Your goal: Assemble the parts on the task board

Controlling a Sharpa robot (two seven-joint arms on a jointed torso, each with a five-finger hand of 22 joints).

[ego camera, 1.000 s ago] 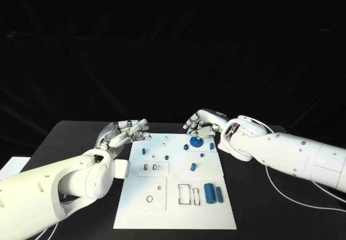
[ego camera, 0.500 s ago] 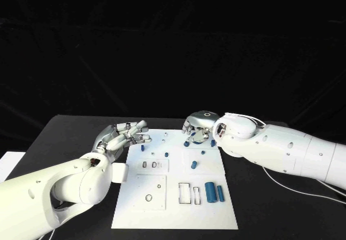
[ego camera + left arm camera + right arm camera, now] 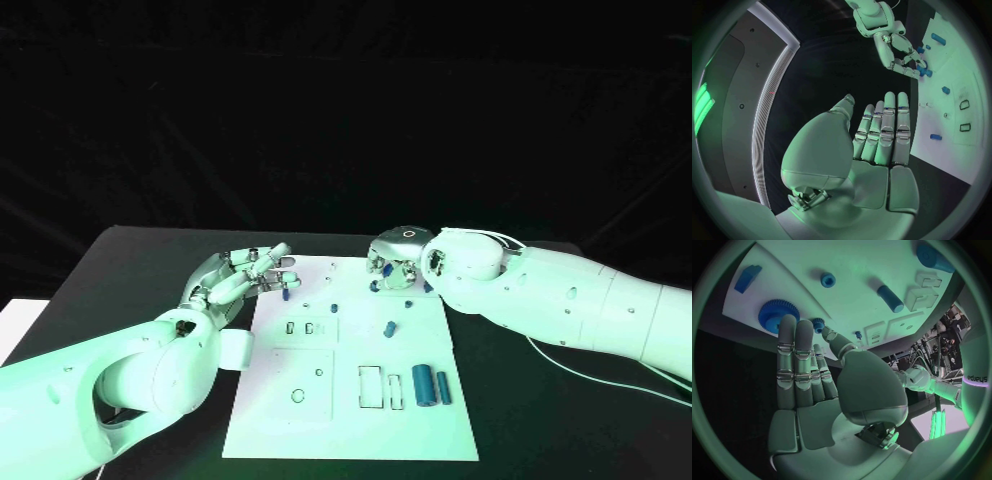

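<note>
1. Head view: two blue cylinders lie on the white task board near its front edge.
2. Left hand hovers beside the board — fingers apart, empty.
3. Right hand — fingers extended, empty — over the blue gear at the far edge.

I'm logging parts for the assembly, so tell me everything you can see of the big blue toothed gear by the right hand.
The big blue toothed gear is a round, flat disc that looks like plastic, with fine teeth around its rim. It lies flat near the far edge of the white task board. The right hand holds its straight fingertips over its edge; whether they touch is unclear.
</note>
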